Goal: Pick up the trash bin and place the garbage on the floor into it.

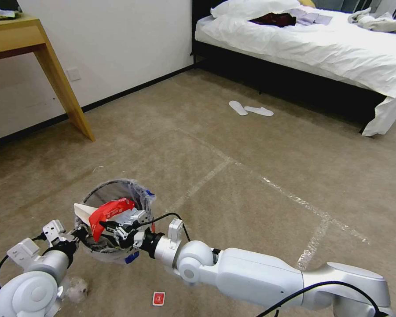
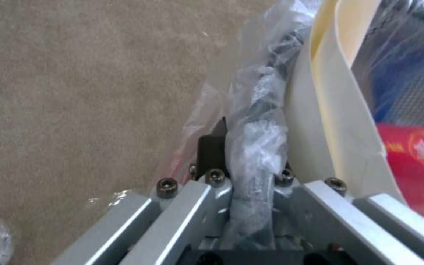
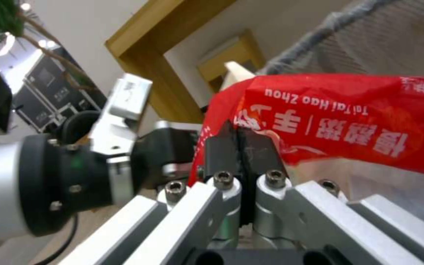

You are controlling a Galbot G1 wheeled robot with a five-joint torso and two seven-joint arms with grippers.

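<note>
The trash bin (image 1: pixel 119 193), dark mesh with a crinkly clear liner, hangs just above the floor (image 1: pixel 251 176) at the lower left. My left gripper (image 1: pixel 80 233) is shut on its near-left rim; the left wrist view shows the gripper (image 2: pixel 251 147) pinching the bagged rim (image 2: pixel 266 92). My right gripper (image 1: pixel 119 226) reaches over the bin's mouth, shut on a red wrapper (image 1: pixel 110 211); up close the gripper (image 3: pixel 241 143) clamps the wrapper (image 3: pixel 344 121). A white paper (image 1: pixel 83 210) sticks up inside the bin. A small red wrapper (image 1: pixel 158 298) and a crumpled clear wad (image 1: pixel 77 288) lie on the carpet.
A wooden table's leg (image 1: pixel 66 88) stands at the left by the wall. A bed (image 1: pixel 317 44) fills the far right, with white slippers (image 1: pixel 251 109) before it. Tape lines (image 1: pixel 312 207) cross open carpet to the right.
</note>
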